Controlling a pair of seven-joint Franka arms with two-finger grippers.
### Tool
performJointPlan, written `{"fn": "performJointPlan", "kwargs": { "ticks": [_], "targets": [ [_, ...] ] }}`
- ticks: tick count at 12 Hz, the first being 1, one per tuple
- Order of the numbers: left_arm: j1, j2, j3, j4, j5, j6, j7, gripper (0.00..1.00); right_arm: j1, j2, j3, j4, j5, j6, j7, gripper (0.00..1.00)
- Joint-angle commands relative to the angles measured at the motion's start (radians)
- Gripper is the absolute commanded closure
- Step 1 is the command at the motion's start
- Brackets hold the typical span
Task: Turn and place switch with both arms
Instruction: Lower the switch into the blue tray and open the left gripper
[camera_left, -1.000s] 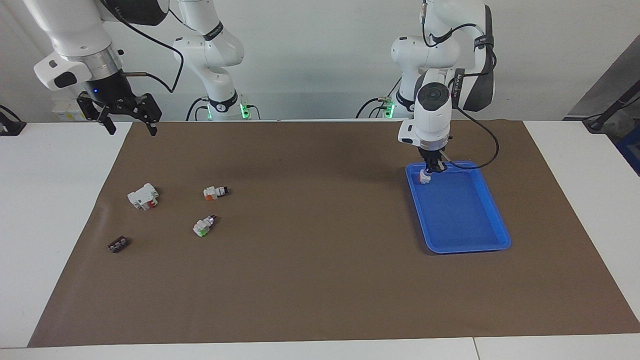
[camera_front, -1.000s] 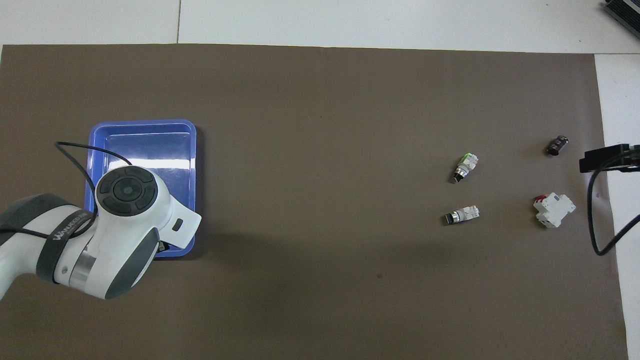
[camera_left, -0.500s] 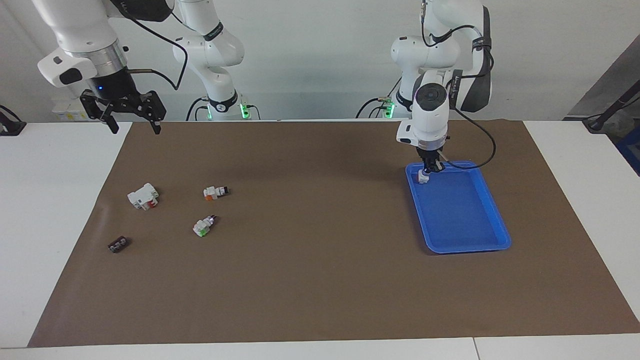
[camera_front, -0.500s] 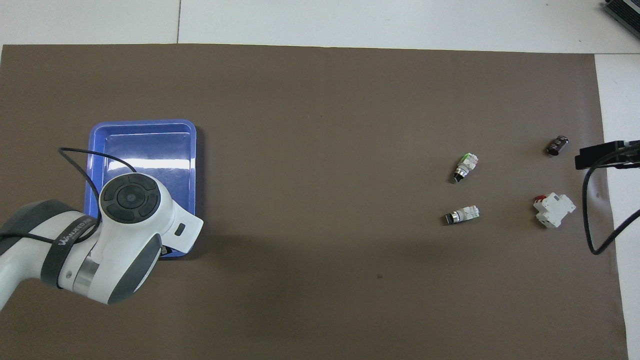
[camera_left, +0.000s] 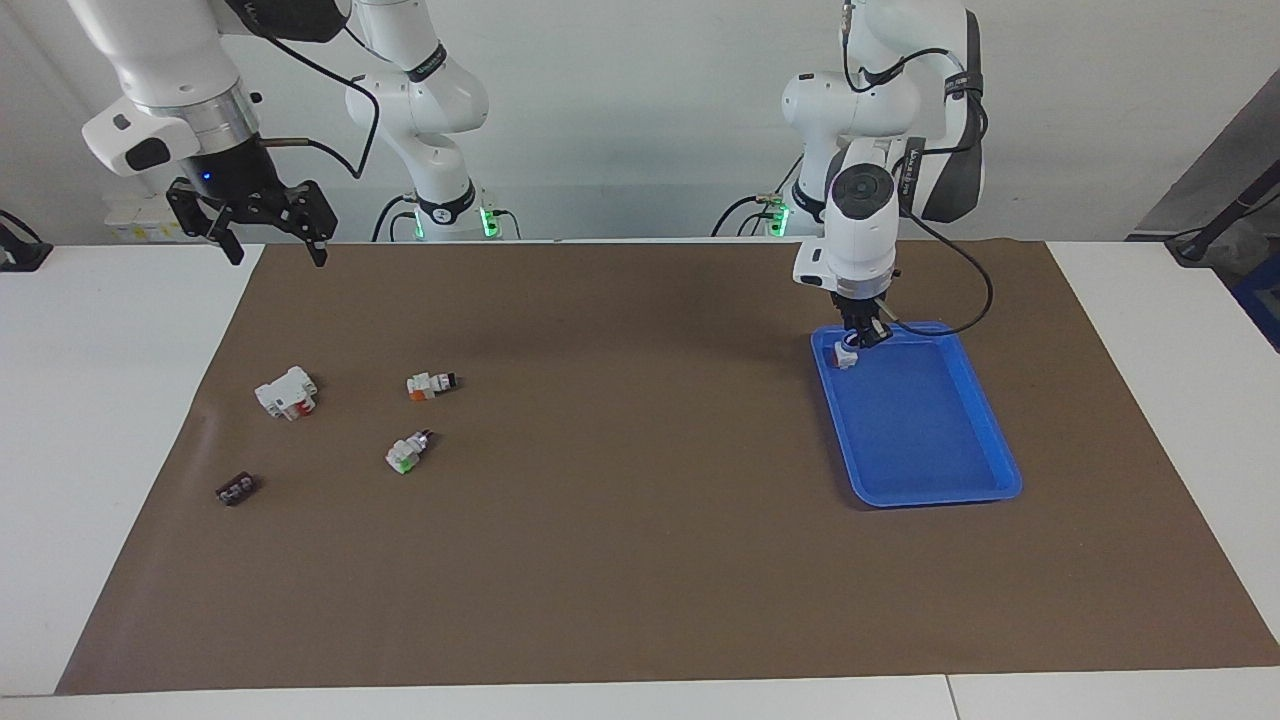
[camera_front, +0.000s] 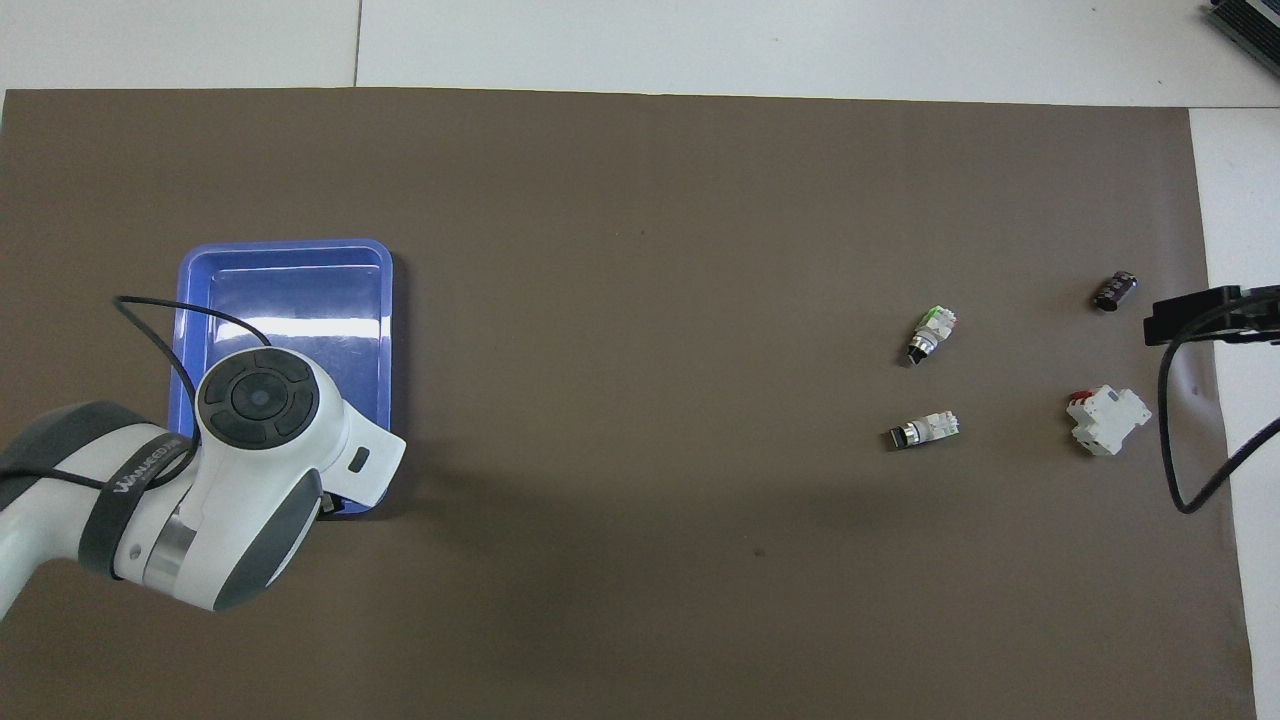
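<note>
1. While the left gripper (camera_left: 860, 338) is low in the blue tray (camera_left: 935, 490), at the corner nearest the robots, a small white part (camera_left: 846, 354) sits right at its tip. Its kind is too small to make out, and I cannot tell whether the gripper clamps it or has let go. In the overhead view the left arm's wrist covers that corner entirely.
2. The switch (camera_left: 431, 383) with the orange block lies on its side on the brown mat (camera_left: 640, 560), toward the right arm's end of the tabletop (camera_left: 100, 450), with nothing touching it. Its black knob end points toward the tray's end.
3. The right gripper (camera_left: 275, 245) hangs raised by the middle of the mat's edge at the right arm's end, fingers spread wide and empty. Judgement: it is parked within reach of the parts on its side, and open so it can drop straight onto one.
4. Neighbours on the mat:
   - The green-block switch (camera_left: 405, 453) lies just farther from the robots than the orange one.
   - The larger white block (camera_left: 286, 392) with red marks lies nearer the mat's edge.
   - A small black part (camera_left: 237, 489) lies farthest out.
   - All are apart from each other.
5. Judgement: the tray sits at the left arm's end and the parts at the right arm's. A pick by the right arm, a mid-table handover that turns the switch, and a placement by the left arm would explain the layout.
6. Risk, as a judgement: the orange and green switches lie near each other, so a wide-open descent could nudge the wrong one.
</note>
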Motion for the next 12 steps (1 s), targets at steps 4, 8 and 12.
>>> {"fn": "performJointPlan", "kwargs": {
  "ticks": [4,8,12],
  "targets": [
    [-0.018,-0.026,0.011,0.094,0.016,-0.099,-0.034,0.00,-0.018,-0.005,0.001,-0.011,0.012,-0.008,0.013,0.00],
    [-0.016,-0.034,0.011,0.206,-0.018,-0.191,-0.156,0.00,-0.018,0.000,0.001,-0.002,0.014,-0.045,0.083,0.00],
    [-0.002,-0.031,0.020,0.307,-0.111,-0.269,-0.429,0.00,-0.017,0.023,0.007,0.090,0.026,-0.157,0.116,0.00]
  ]
}}
